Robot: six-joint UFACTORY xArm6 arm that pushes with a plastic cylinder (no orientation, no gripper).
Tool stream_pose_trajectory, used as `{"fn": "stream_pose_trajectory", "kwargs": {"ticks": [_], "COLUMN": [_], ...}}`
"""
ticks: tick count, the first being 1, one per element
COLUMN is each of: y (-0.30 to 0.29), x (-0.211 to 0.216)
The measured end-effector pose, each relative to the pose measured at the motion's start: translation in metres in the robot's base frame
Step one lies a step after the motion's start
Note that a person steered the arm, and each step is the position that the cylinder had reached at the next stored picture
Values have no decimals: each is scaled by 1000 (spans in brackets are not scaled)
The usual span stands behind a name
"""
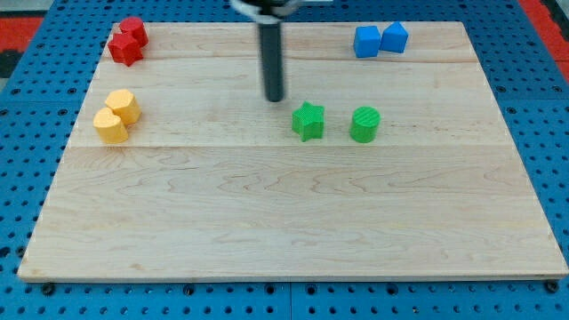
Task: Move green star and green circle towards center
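The arm carries no claw, only a rod whose tip [275, 98] rests just left of and beyond the green star [308, 121], the green circle [364, 124] beside it.

Single camera view, set above and in front of the board [293, 222], looking down at a slant toward the view's top. The board's near edge lies along the view's bottom and appears wider than its far edge. The whole board fits in frame, with a strip of blue pegboard [533, 98] around it. The rod [272, 53] enters from the view's top, its upper end cropped.
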State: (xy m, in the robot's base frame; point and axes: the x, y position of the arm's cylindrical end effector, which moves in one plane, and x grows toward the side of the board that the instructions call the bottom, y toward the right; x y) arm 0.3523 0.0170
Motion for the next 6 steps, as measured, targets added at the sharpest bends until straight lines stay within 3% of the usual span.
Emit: {"fn": "stream_pose_trajectory", "kwargs": {"ticks": [1,2,5,6], "y": [76,135,1,9], "x": [-7,39,71,19]}}
